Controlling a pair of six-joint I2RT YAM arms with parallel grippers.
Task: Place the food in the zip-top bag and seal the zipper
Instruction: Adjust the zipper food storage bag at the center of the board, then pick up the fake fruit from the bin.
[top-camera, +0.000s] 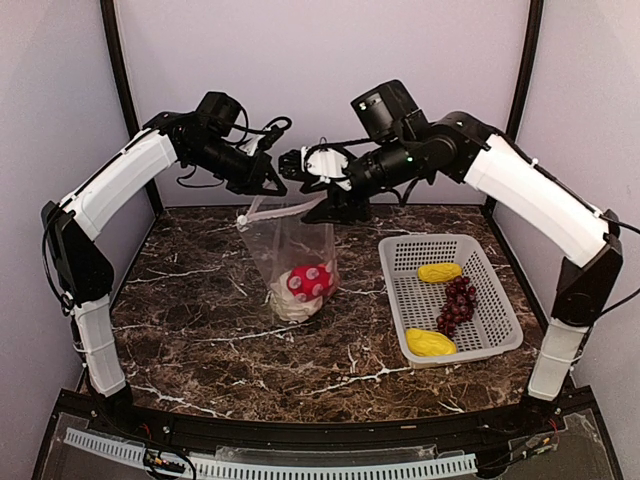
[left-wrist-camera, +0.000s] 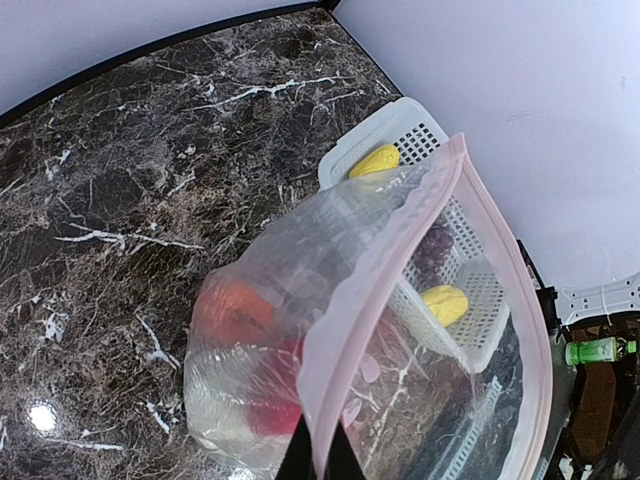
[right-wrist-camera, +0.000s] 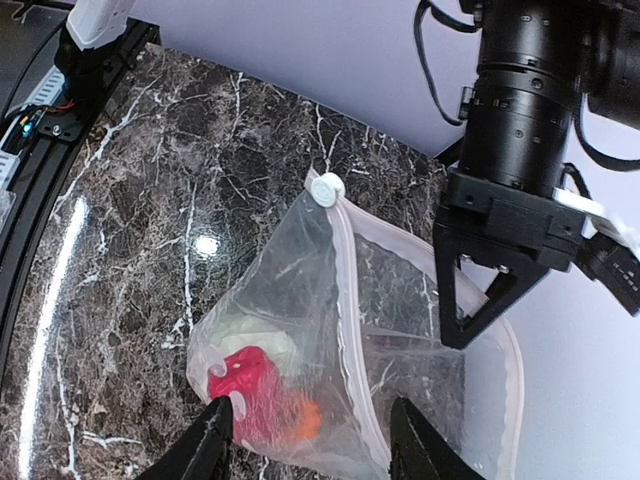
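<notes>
Pinches the zipper (right-wrist-camera: 343, 280) in the left jaws and hangs the zip-top bag (top-camera: 290, 240) mouth-up on the worktop (top-camera: 200, 290). Holds the right jaws spread above the mouth, on nothing. In the bag: red spotted mushroom, cauliflower (top-camera: 290, 306), pumpkin (left-wrist-camera: 235, 305). In the white basket (top-camera: 490, 290): two yellow pieces (top-camera: 439, 271), grape bunch (top-camera: 458, 302).

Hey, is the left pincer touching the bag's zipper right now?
Touching. The left wrist view shows the left pincer shut on the zipper, with the pink strip pinched between its dark jaws.
</notes>
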